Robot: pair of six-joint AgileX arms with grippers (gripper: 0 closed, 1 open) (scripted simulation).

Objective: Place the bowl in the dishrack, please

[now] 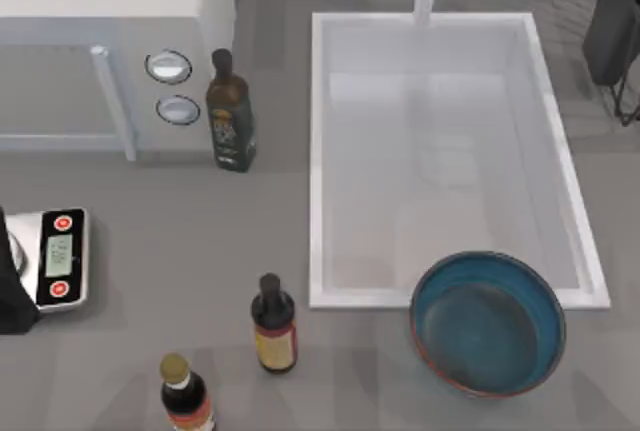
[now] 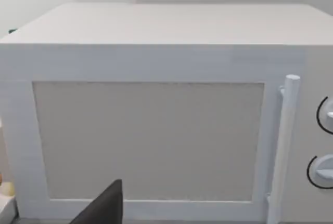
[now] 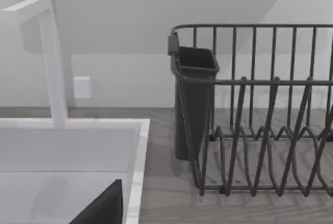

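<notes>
Teal-glazed inside and reddish-brown at the rim, the bowl sits upright on the grey counter at the lower right of your top view, its far edge just overlapping the near rim of the white sink basin. Dark wire, the dishrack appears in your right wrist view as an upright frame with a dark cutlery cup at its corner, standing beside the sink and white faucet; in the top view it lies at the upper right corner, well apart from the bowl. White microwave, upper left. Three bottles: one dark bottle beside the microwave, two smaller at lower centre-left. Kitchen scale, left edge. Your left arm rests at the left edge, your right arm is out of the top view; you cannot tell either claw's state.
</notes>
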